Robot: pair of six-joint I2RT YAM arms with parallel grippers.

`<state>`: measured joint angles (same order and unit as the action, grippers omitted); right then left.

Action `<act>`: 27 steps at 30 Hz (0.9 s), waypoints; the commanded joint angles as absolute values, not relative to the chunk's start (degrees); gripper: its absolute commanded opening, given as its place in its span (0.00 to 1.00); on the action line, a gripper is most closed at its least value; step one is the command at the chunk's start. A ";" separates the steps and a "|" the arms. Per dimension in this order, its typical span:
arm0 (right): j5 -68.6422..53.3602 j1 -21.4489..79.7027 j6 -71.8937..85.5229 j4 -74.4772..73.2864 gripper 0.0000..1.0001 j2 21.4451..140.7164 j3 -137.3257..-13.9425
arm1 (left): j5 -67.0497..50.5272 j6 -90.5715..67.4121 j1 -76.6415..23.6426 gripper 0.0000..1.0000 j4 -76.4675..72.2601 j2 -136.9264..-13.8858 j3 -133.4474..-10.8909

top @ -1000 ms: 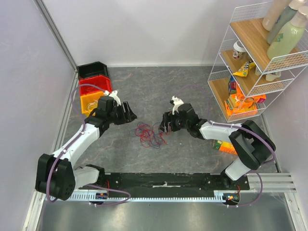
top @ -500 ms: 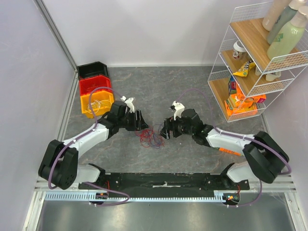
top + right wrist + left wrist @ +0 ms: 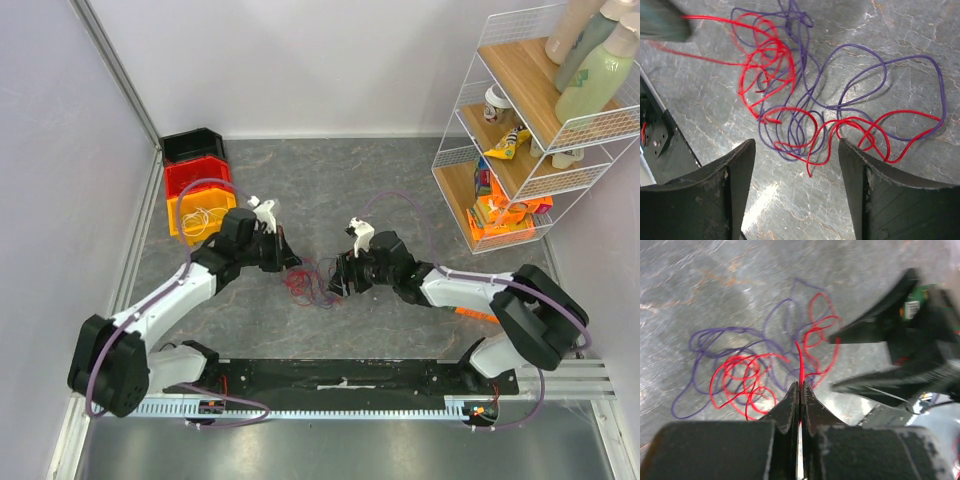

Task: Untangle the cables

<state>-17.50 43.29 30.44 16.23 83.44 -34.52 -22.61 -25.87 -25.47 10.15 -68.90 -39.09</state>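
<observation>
The cables lie as a small tangle of thin red and purple loops on the grey table between the two arms. My left gripper is at the tangle's left edge. In the left wrist view the gripper is shut on a red cable that rises straight out of the tips, with purple loops beyond. My right gripper is at the tangle's right edge. It stands open just above the table, with red and purple cables spread ahead of its fingers. No strand lies between them.
Black, red and yellow bins are stacked at the back left; the yellow one holds white wire. A wire shelf with bottles and packets stands at the right. An orange packet lies beside the right arm.
My left gripper has closed on a red strand at the tangle's left edge. The right gripper has edged in toward the tangle, still open.
</observation>
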 commanded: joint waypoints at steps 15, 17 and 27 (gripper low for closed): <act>10.11 38.06 40.61 6.16 0.04 80.69 -36.48 | -36.04 -34.62 -25.75 0.02 1.23 -42.18 -69.59; 10.11 37.44 39.91 5.19 0.04 80.07 -36.65 | -34.98 -35.42 -25.75 0.02 3.85 -43.50 -73.63; 6.78 35.33 32.70 0.09 0.18 78.66 -39.81 | -14.35 -29.97 -25.75 0.02 16.51 -46.22 -77.26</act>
<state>9.76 35.55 37.23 1.32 79.92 -36.34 -25.63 -32.08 -25.63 8.64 -42.87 -76.88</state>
